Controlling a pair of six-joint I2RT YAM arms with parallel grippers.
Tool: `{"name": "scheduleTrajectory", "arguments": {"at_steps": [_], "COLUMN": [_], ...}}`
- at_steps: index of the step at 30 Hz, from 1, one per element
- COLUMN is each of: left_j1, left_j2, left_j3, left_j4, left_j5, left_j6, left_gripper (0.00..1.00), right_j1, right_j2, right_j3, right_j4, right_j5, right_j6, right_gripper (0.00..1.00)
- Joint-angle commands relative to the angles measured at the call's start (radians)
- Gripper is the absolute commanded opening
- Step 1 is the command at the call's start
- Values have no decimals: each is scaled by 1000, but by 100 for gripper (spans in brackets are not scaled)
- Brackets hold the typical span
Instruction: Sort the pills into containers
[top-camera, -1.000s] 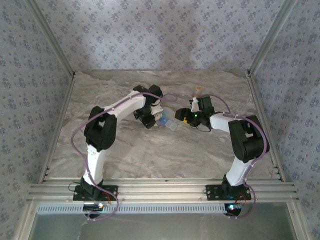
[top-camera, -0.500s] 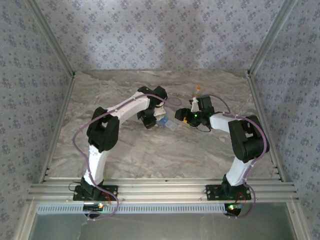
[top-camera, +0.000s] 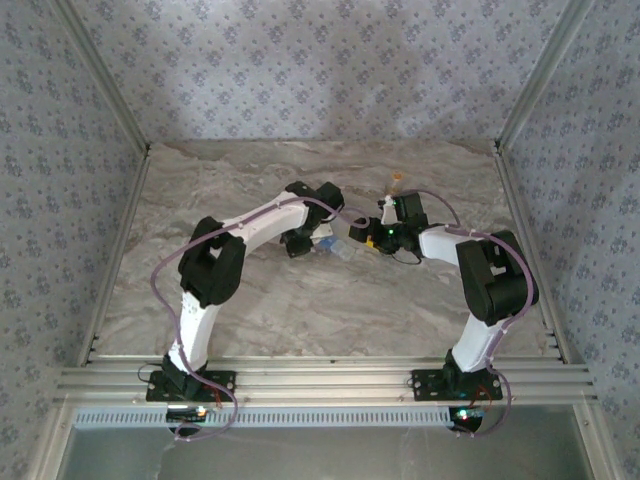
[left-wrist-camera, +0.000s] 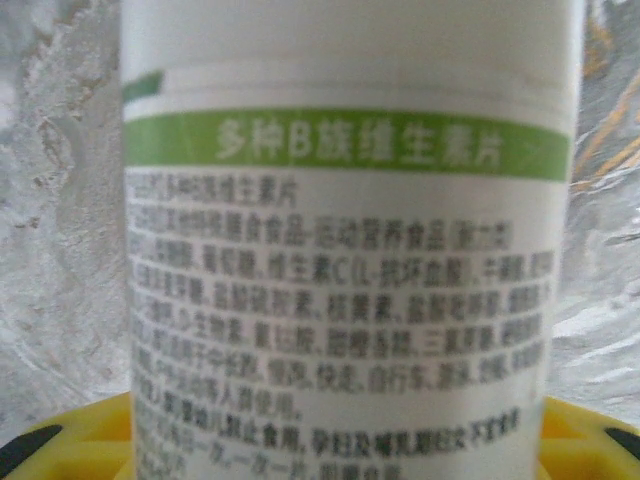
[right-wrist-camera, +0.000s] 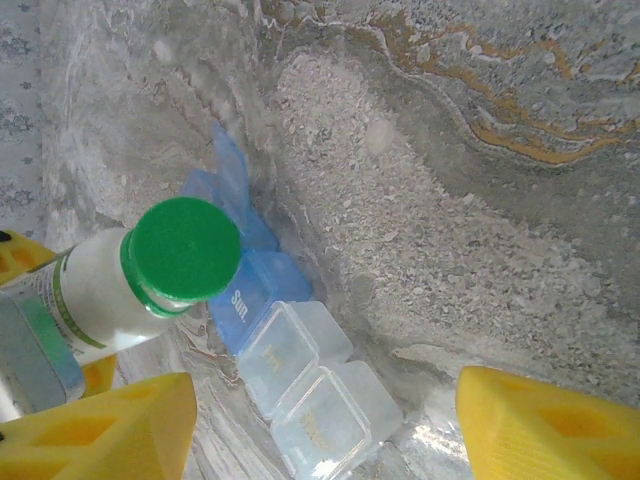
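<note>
Box (right-wrist-camera: 285, 345) lies flat on the table (right-wrist-camera: 480, 180). In my right wrist view its long axis runs on a slant, from upper left down to lower right. The blue end points up and left, with one blue cell marked "Sun" and blue flaps raised beyond it. The clear cells make up the lower right end.

My right pincer (right-wrist-camera: 325, 395) stands wide. Its yellow fingers (right-wrist-camera: 100, 430) sit far apart at the bottom corners and grip nothing. The clear end of the box shows in the gap between them.

My left pincer (top-camera: 300, 243) is clamped on the bottle (left-wrist-camera: 340, 300). From the left wrist I see the white body with its green band running straight across the frame, with yellow finger on either side at the bottom. From the right wrist the bottle is tilted. Its green cap (right-wrist-camera: 183, 250) points up and right, and its body trails off to the lower left. The cap overlaps the blue end of the box, and I cannot tell whether they touch.

From above, the box lies between the two pincers, the left one just beside its left end and the right one near its right end.
</note>
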Motion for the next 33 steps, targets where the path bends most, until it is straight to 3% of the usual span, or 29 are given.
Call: {"name": "scheduleTrajectory", "arguments": {"at_steps": [1, 24, 33], "left_j1": [-15, -66, -67], "left_j2": [-1, -58, -77], "left_j3": [-31, -122, -125], "left_j4": [20, 200, 234], "left_j5": [-102, -305, -317], "left_j6": [52, 275, 308], "left_gripper": [0, 0, 0], "right_j1": [7, 10, 14], "right_j2": [-1, 2, 7], "right_j3": [11, 16, 20], "right_j4": [-25, -31, -34], "right_j5": [1, -7, -9], "right_j6": [-2, -2, -3], "right_gripper": [71, 71, 71]}}
